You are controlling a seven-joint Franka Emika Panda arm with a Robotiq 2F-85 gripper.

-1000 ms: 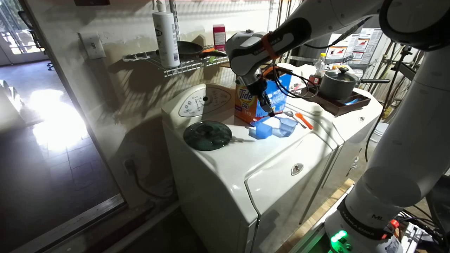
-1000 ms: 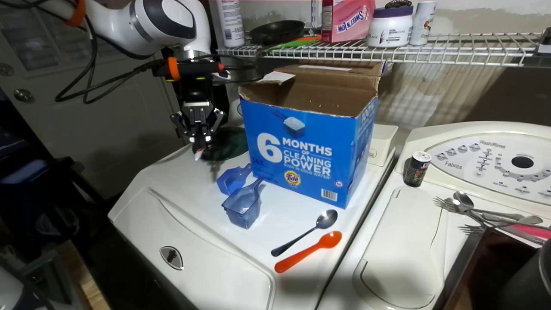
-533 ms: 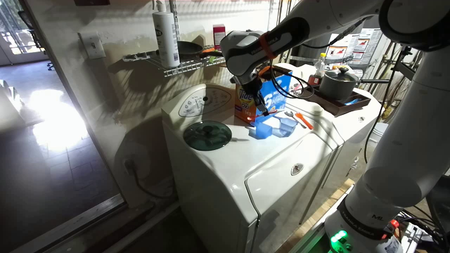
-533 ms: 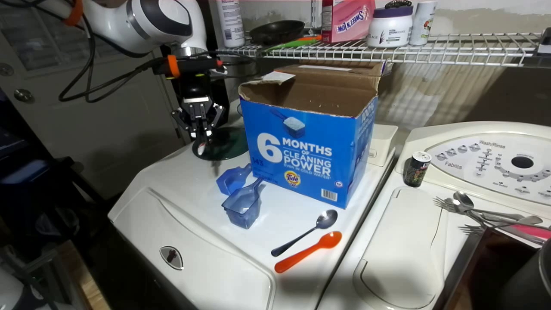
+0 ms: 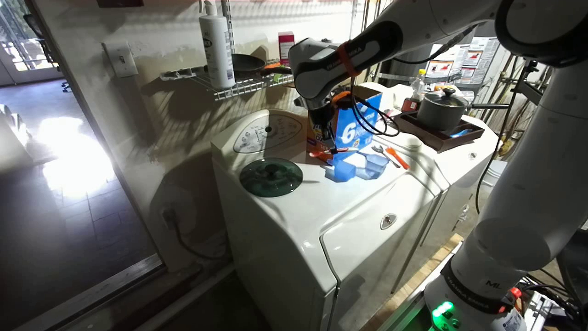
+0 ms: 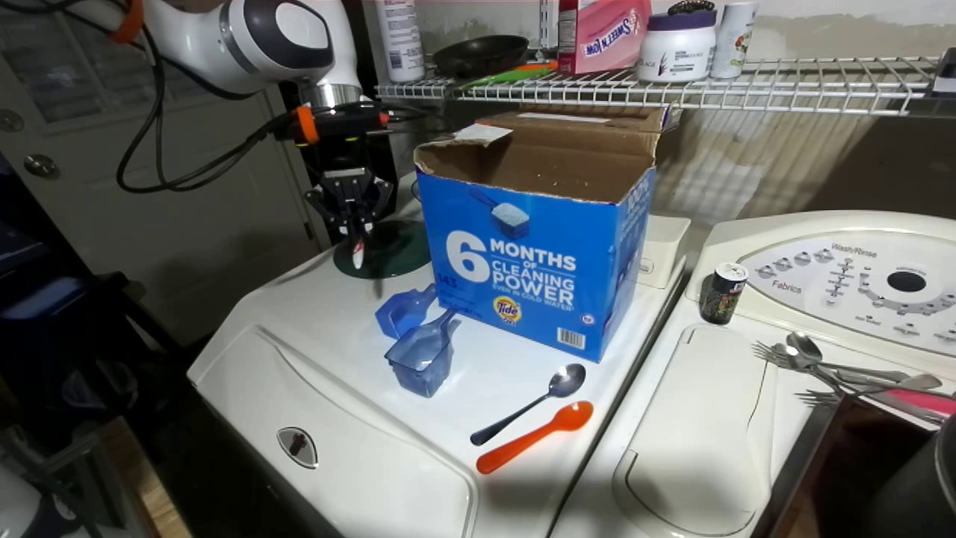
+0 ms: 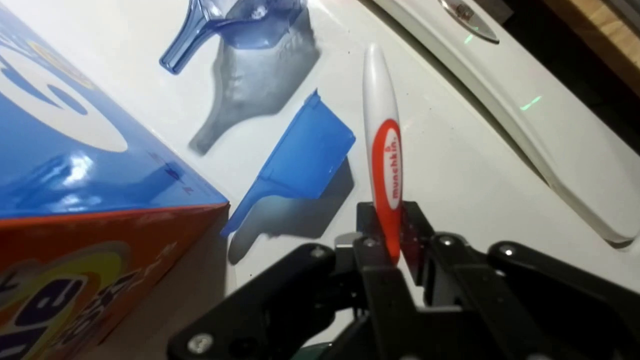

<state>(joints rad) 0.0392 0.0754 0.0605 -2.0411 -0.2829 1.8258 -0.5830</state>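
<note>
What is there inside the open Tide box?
In an exterior view, the Tide box shows its brown inner walls; the bottom, and anything lying low inside, is hidden behind the blue front.

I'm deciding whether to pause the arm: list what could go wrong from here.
The utensil sticks out on both sides of the gripper, so a bump might twist it loose. A low sideways swing could knock the nearer scoop or scrape the box. The lid lies close by and might get hit.

The white machine (image 6: 321,314) bore a big box (image 6: 530,254), two blue scoops (image 6: 420,361), a metal spoon (image 6: 562,384), an orange spoon (image 6: 526,444) and a round lid (image 5: 271,179); the wire shelf (image 6: 784,93) carried a pan (image 6: 482,57).
</note>
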